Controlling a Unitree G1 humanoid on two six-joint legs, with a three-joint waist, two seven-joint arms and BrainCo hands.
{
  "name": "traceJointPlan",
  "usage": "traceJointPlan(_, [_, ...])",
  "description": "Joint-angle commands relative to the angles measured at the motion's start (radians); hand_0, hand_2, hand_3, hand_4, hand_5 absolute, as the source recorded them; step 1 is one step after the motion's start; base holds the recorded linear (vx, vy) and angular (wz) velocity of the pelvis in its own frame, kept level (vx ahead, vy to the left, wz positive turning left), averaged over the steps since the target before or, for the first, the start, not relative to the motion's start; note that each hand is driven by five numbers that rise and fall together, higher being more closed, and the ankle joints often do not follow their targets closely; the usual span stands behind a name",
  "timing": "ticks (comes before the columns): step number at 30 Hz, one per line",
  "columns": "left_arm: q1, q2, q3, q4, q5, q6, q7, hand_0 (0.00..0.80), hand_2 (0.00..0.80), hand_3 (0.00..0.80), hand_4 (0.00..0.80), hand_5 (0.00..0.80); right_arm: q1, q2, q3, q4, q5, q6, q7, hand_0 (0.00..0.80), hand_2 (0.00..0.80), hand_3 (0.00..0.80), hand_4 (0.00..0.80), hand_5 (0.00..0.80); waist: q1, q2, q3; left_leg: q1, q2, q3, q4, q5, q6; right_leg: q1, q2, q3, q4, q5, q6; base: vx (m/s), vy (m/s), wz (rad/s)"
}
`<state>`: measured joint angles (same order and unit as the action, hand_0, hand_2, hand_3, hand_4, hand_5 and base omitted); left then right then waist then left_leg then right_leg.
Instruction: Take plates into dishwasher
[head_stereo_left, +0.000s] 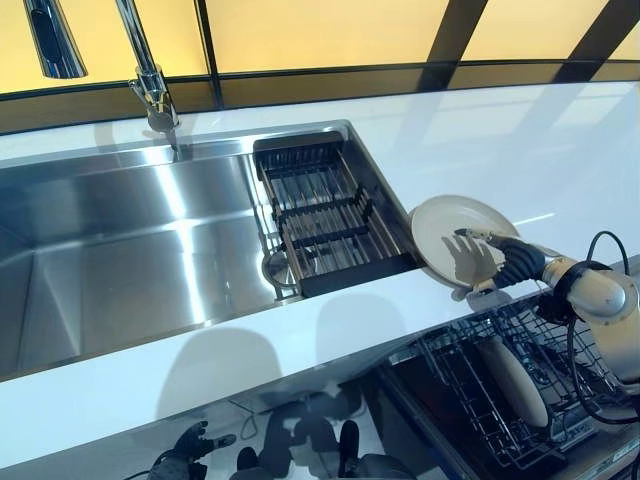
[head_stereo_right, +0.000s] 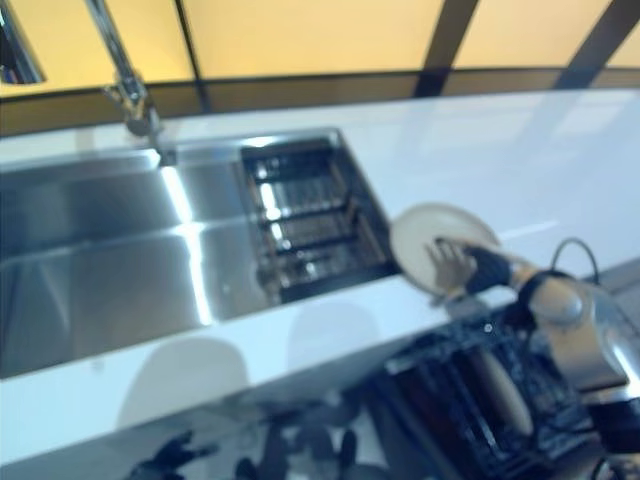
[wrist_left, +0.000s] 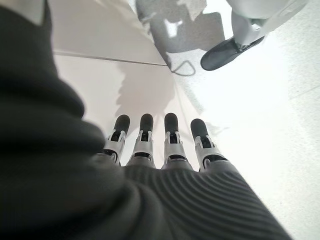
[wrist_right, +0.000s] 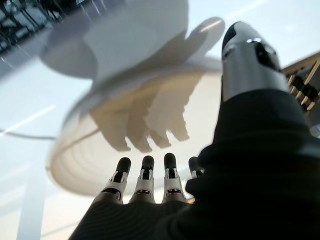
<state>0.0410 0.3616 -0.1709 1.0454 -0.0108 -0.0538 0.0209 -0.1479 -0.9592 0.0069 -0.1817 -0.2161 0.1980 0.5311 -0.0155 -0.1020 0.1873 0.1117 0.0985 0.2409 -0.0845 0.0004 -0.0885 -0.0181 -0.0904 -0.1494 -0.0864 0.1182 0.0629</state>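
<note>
A cream plate (head_stereo_left: 450, 232) sits tilted on the white counter (head_stereo_left: 520, 150), just right of the sink. My right hand (head_stereo_left: 503, 262) reaches in from the right, its straight fingers over the plate's near right edge and casting a shadow on it. In the right wrist view the fingers (wrist_right: 145, 180) are straight, the thumb stands apart, and the plate (wrist_right: 80, 160) lies just past them. Another plate (head_stereo_left: 515, 382) stands on edge in the open dishwasher rack (head_stereo_left: 470, 400) below the counter. My left hand (head_stereo_left: 190, 447) hangs low by the floor, its fingers (wrist_left: 145, 142) straight and empty.
A steel sink (head_stereo_left: 120, 250) fills the left, with a tap (head_stereo_left: 150, 90) behind it. A black drying rack (head_stereo_left: 330, 215) sits in the sink's right end, right next to the plate. The counter's front edge (head_stereo_left: 300, 345) runs above the dishwasher rack.
</note>
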Motion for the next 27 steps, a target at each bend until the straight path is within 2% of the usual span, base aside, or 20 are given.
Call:
traceJointPlan(1, [-0.035,0.007,0.020,0.069,0.031,-0.025,0.010,0.000,0.000,0.000,0.000,0.000,-0.001,0.010,-0.064,-0.060,0.024,-0.023,-0.008,0.000,0.000,0.000,0.000,0.000,-0.006,-0.028,-0.032,-0.036,-0.018,-0.044,-0.003,0.011,0.049,0.059,-0.028,-0.038,0.055,-0.066,0.053,0.000,0.000,0.00])
traceJointPlan(10, [-0.033,0.002,0.021,0.074,0.032,-0.030,0.014,0.000,0.000,0.000,0.000,0.000,0.034,0.021,-0.074,-0.067,0.011,-0.034,0.000,0.000,0.000,0.000,0.000,0.000,-0.010,-0.028,-0.034,-0.034,-0.017,-0.043,-0.003,0.010,0.050,0.058,-0.027,-0.037,0.056,-0.065,0.055,0.000,0.000,0.00])
traceJointPlan(17, [-0.038,0.004,0.020,0.070,0.030,-0.021,0.012,0.000,0.000,0.000,0.000,0.000,0.026,0.013,-0.076,-0.062,-0.079,-0.061,-0.033,0.000,0.000,0.000,0.000,0.000,-0.008,-0.027,-0.031,-0.037,-0.017,-0.045,-0.003,0.011,0.050,0.057,-0.026,-0.037,0.054,-0.064,0.056,0.000,0.000,0.00])
traceJointPlan(18, [-0.037,0.005,0.020,0.071,0.028,-0.022,0.013,0.000,0.000,0.000,0.000,0.000,0.022,0.010,-0.075,-0.063,-0.094,-0.063,-0.029,0.047,0.047,0.047,0.047,0.047,-0.008,-0.028,-0.030,-0.037,-0.016,-0.045,-0.003,0.010,0.051,0.057,-0.026,-0.037,0.054,-0.064,0.057,0.000,0.000,0.00])
traceJointPlan(20, [-0.038,0.004,0.021,0.073,0.028,-0.022,0.013,0.000,0.000,0.000,0.000,0.000,0.015,0.000,-0.075,-0.065,-0.112,-0.065,-0.021,0.323,0.323,0.323,0.323,0.323,-0.007,-0.028,-0.029,-0.038,-0.015,-0.045,-0.003,0.011,0.050,0.056,-0.026,-0.036,0.055,-0.065,0.057,0.000,0.000,0.00])
traceJointPlan(21, [-0.038,0.004,0.021,0.074,0.027,-0.024,0.013,0.000,0.000,0.000,0.000,0.000,0.013,-0.002,-0.074,-0.067,-0.125,-0.067,-0.023,0.424,0.424,0.424,0.424,0.424,-0.007,-0.028,-0.028,-0.038,-0.015,-0.045,-0.003,0.012,0.050,0.055,-0.026,-0.036,0.057,-0.065,0.057,0.000,0.000,0.00])
traceJointPlan(23, [-0.037,0.004,0.020,0.071,0.025,-0.025,0.014,0.000,0.000,0.000,0.000,0.000,0.010,-0.007,-0.072,-0.069,-0.149,-0.070,-0.023,0.518,0.518,0.518,0.518,0.518,-0.006,-0.028,-0.025,-0.039,-0.014,-0.046,-0.003,0.013,0.050,0.054,-0.025,-0.036,0.057,-0.066,0.057,0.000,0.000,0.00])
traceJointPlan(24, [-0.037,0.005,0.018,0.067,0.025,-0.024,0.015,0.000,0.000,0.000,0.000,0.000,0.004,-0.009,-0.067,-0.069,-0.160,-0.067,-0.024,0.593,0.593,0.593,0.593,0.593,-0.003,-0.029,-0.022,-0.041,-0.014,-0.049,-0.003,0.013,0.051,0.054,-0.025,-0.037,0.058,-0.066,0.056,0.000,0.000,0.00])
traceJointPlan(25, [-0.036,0.005,0.017,0.064,0.023,-0.023,0.016,0.000,0.000,0.000,0.000,0.000,0.001,-0.008,-0.064,-0.072,-0.175,-0.066,-0.025,0.706,0.706,0.706,0.706,0.706,-0.002,-0.029,-0.021,-0.042,-0.015,-0.051,-0.003,0.014,0.051,0.053,-0.025,-0.037,0.059,-0.065,0.056,0.000,0.000,0.00])
traceJointPlan(27, [-0.036,0.003,0.016,0.059,0.023,-0.020,0.019,0.000,0.000,0.000,0.000,0.000,-0.005,-0.008,-0.061,-0.077,-0.190,-0.061,-0.024,0.734,0.734,0.734,0.734,0.734,0.000,-0.030,-0.018,-0.044,-0.014,-0.053,-0.003,0.015,0.052,0.053,-0.025,-0.037,0.059,-0.065,0.056,0.000,0.000,0.00])
